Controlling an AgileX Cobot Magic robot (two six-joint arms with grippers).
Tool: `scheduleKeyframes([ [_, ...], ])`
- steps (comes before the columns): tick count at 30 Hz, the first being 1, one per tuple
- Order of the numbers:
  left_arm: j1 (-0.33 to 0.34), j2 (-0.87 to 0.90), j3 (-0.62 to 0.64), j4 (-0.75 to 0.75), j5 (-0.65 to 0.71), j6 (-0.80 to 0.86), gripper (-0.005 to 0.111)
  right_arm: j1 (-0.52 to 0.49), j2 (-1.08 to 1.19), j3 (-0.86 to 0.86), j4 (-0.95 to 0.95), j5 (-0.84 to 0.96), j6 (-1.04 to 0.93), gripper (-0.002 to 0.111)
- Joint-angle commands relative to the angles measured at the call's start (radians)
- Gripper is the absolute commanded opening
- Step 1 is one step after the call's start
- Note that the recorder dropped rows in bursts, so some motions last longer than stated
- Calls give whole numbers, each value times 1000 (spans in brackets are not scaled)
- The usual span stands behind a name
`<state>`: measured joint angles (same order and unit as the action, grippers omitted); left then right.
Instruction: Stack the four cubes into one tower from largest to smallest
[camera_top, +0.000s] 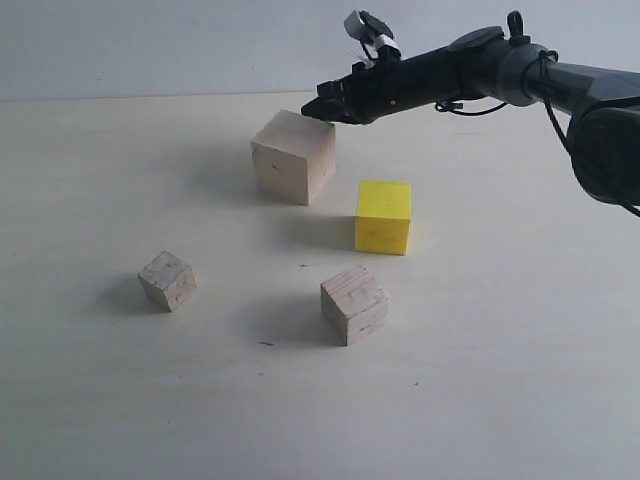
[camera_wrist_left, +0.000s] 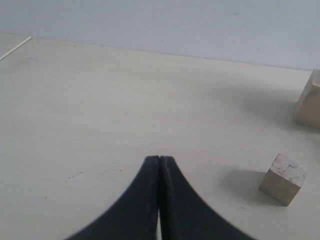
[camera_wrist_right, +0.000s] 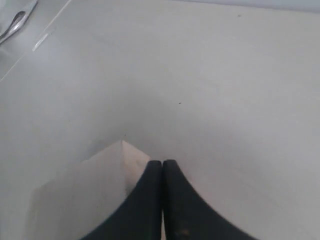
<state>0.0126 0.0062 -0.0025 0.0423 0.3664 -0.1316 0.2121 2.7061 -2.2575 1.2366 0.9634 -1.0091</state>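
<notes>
The four cubes stand apart on the table. The large pale wooden cube (camera_top: 293, 155) is farthest back, with the yellow cube (camera_top: 384, 216) to its right and nearer. A grainy mid-sized wooden cube (camera_top: 354, 304) sits in front, and the small wooden cube (camera_top: 167, 280) at the left. My right gripper (camera_top: 312, 108) is shut and empty, hovering just above the large cube's back right top edge; the large cube (camera_wrist_right: 85, 195) lies right under it in the right wrist view. My left gripper (camera_wrist_left: 159, 159) is shut, empty, over bare table, with the small cube (camera_wrist_left: 284, 178) and the large cube (camera_wrist_left: 309, 100) to one side.
The pale table (camera_top: 480, 400) stretches around the cubes, with a light wall (camera_top: 150, 40) behind it. The right arm (camera_top: 500, 65) reaches in from the upper right. A metal piece (camera_wrist_right: 14, 25) shows at a corner of the right wrist view.
</notes>
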Motion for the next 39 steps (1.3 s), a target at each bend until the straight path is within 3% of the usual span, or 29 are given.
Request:
scheduleKeyframes([
  [1, -2, -6, 3, -4, -11, 2, 0, 21, -5, 7, -27, 93, -49, 0],
  [8, -2, -6, 3, -4, -11, 2, 0, 36, -5, 7, -96, 255, -72, 0],
  [23, -2, -6, 3, -4, -11, 2, 0, 50, -24, 7, -149, 258, -98, 0],
  [39, -2, -6, 3, -4, -11, 2, 0, 84, -87, 7, -278, 258, 83, 0],
])
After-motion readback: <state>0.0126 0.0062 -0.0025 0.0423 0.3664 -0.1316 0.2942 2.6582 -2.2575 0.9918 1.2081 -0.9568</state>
